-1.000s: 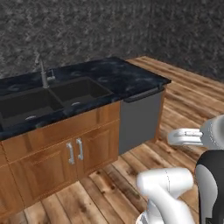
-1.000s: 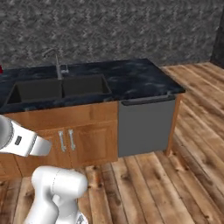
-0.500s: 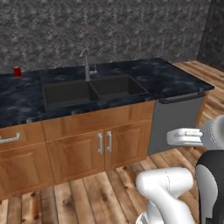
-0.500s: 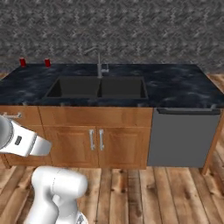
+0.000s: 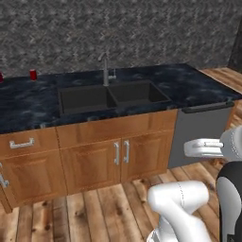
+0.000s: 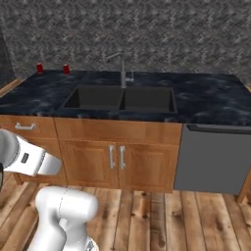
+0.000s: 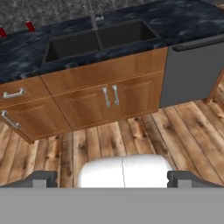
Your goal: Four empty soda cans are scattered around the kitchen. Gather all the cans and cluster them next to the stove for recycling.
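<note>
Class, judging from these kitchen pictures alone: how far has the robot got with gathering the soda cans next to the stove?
Done: nothing visible; no stove is in view. In hand: nothing, the gripper is open and empty, facing the sink cabinets. Left: two red cans stand apart at the back of the dark counter, left of the sink, waiting to be collected. The other cans aren't in sight.
</note>
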